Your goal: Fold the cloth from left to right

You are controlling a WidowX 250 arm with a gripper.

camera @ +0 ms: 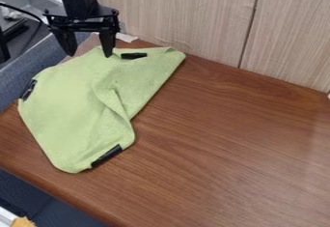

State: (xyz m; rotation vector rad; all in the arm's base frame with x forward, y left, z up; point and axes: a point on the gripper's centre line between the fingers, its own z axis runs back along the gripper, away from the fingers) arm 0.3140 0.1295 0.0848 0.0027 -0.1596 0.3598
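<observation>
Green cloth [67, 110], one piece with three black strips [106, 156], lies by one tool [88, 54], its two fingers [107, 42] spread.

Black gripper [89, 55] — wide-spread, downward

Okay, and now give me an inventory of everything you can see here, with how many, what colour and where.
cloth: one, light green, creased, left half of the table
strips: three, black, along the cloth's edges
table: one, brown woodgrain, centre and right
wall panels: two, pale woodgrain, behind the table
sink: one, grey, top left
scrap: one, white, behind the cloth
unclear item: one, orange, bottom left corner
gripper: one, black, top left
fingers: two, black, apart, at the cloth's far edge
</observation>
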